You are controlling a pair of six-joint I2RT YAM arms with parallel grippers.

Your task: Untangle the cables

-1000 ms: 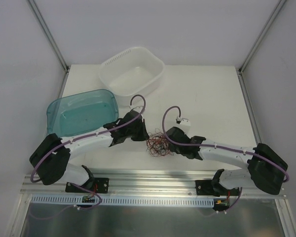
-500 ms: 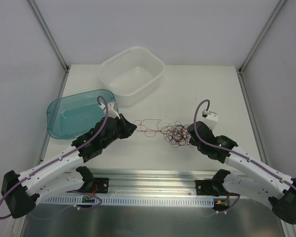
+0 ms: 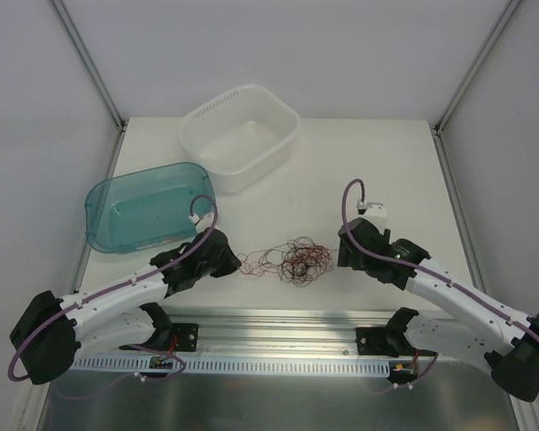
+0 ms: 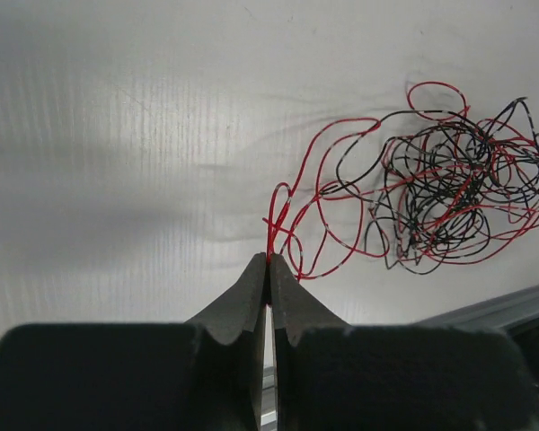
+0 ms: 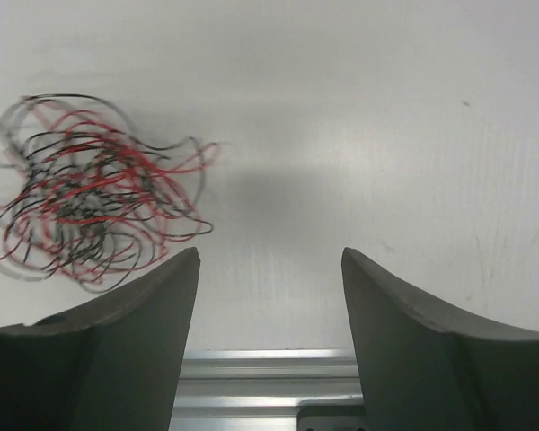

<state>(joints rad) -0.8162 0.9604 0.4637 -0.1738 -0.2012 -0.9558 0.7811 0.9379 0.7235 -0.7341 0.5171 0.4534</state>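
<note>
The cables point(image 3: 292, 260) are thin red and black wires lying in a loose clump on the white table, between the two arms. My left gripper point(image 4: 269, 259) is shut on a red strand of the cables point(image 4: 431, 189), which loops away to the clump at the upper right of the left wrist view. In the top view the left gripper point(image 3: 236, 262) sits at the clump's left end. My right gripper point(image 5: 269, 256) stands open with nothing between its fingers; the cables point(image 5: 90, 193) lie just to its left. From above, the right gripper point(image 3: 341, 251) is to the right of the clump.
A white tub point(image 3: 241, 136) stands at the back of the table and a teal translucent tub point(image 3: 145, 206) at the left. An aluminium rail point(image 3: 278, 319) runs along the near edge, close behind both grippers.
The right gripper has opened and let go of the cables. The stretched wires have slackened back into a clump nearer the left gripper, which moved down and slightly left.
</note>
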